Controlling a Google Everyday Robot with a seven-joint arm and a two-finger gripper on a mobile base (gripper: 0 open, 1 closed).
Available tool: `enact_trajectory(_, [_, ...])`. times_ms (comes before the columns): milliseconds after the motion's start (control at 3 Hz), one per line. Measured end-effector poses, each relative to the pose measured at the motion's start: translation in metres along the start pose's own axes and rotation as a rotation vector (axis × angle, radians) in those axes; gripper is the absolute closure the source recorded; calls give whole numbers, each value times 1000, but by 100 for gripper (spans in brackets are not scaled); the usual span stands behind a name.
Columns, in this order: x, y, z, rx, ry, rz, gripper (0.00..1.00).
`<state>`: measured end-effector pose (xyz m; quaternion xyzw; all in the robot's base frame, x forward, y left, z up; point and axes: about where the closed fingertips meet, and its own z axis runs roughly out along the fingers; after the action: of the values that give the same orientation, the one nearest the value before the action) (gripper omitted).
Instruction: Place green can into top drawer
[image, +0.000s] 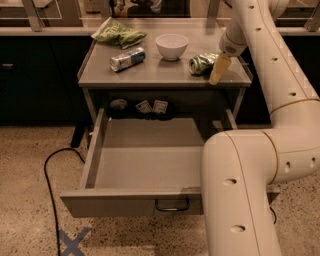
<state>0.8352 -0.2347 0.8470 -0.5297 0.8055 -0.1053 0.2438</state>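
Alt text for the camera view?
The claw sits at the right end of the green can, which lies on its side near the right edge of the table. Below, the top drawer is pulled wide open, the arm crossing its right side. A white bowl, a silver-and-blue can and a green snack bag also sit on the table.

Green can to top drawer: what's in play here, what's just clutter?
In play: green can, lying on the countertop; top drawer, pulled open; gripper, beside the can.
Clutter: silver-and-blue can, white bowl, green snack bag, floor cable.
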Motion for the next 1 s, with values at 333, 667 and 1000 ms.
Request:
enact_trajectory(333, [0, 0, 0, 0, 0, 0, 0])
enact_trajectory(667, [-10, 5, 3, -13, 16, -36, 0])
enact_trajectory(1000, [-23, 16, 10, -48, -7, -78, 0])
